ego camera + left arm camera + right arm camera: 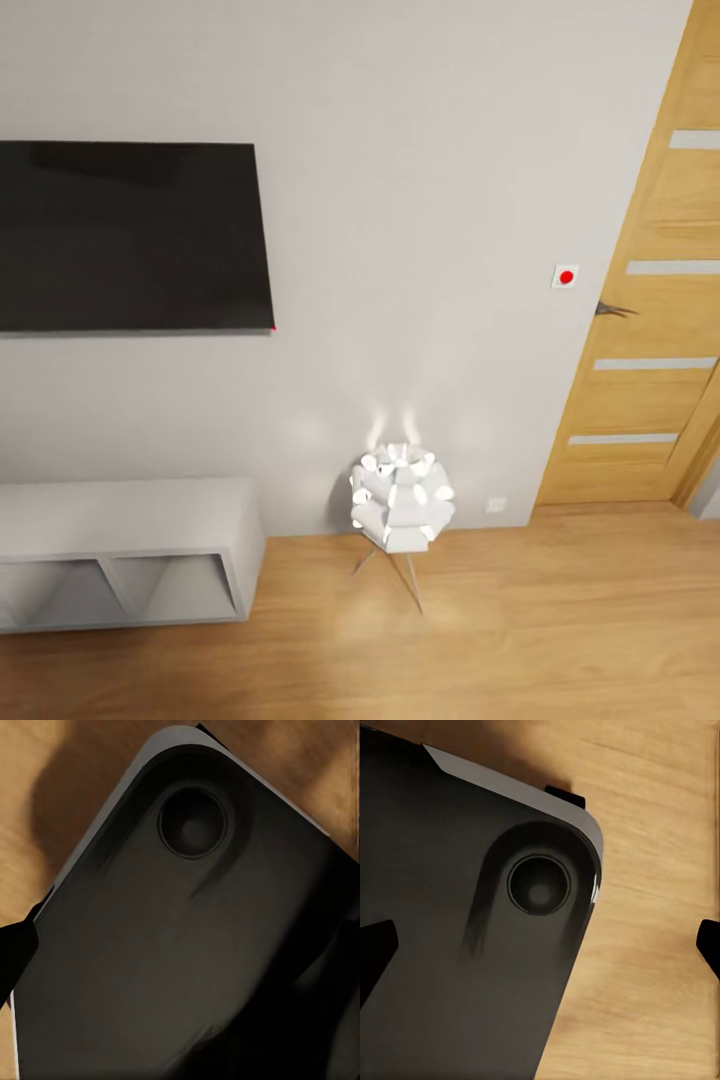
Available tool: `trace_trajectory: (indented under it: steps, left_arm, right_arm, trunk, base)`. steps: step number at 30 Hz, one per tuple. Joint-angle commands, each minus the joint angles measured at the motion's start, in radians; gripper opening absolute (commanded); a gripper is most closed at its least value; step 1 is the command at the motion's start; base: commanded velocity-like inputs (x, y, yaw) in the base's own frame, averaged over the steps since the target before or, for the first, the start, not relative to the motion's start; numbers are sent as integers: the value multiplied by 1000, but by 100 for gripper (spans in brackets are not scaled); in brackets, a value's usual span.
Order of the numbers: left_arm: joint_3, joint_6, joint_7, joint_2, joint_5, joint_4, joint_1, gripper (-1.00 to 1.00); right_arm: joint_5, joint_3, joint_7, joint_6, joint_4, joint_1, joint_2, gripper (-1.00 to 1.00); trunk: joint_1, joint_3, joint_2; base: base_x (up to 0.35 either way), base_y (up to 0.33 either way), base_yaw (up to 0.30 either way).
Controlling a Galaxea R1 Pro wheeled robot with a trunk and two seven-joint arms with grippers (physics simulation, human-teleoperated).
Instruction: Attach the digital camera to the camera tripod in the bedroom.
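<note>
Facing wall with TV [130,235], floor lamp [402,498], wooden door [650,300]; camera and tripod nowhere ahead, so no bearing yet; both pincers' state: can't tell

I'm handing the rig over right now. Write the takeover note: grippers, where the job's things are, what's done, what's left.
Grippers: wrist views look down on the robot's dark base over wood floor; right fingertips sit wide apart with nothing between, left unclear.
Surroundings: head view faces a wall-mounted TV, grey low cabinet, white floor lamp and wooden door.
Done: no attachment evident.
Left: find camera and tripod, then attach.
</note>
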Motion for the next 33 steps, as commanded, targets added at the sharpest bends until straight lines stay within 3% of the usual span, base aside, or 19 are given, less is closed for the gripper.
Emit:
trace_trajectory:
  steps: [1,21,33]
  left_arm:
    - [6,-1,0,0,-2,-1,0,100]
    - [7,-1,0,0,-2,-1,0,100]
    - [7,-2,0,-2,-2,-1,0,100]
  right_arm:
    - [5,0,1,-2,0,0,0,100]
    - [-1,-7,-7,-4,0,0,3,100]
    - [-1,-8,-7,2,1,0,6,100]
  trunk:
    - [1,-1,0]
    - [1,-1,0]
    - [1,-1,0]
  base:
    - [323,0,0]
    - [323,0,-1]
    - [245,6,-222]
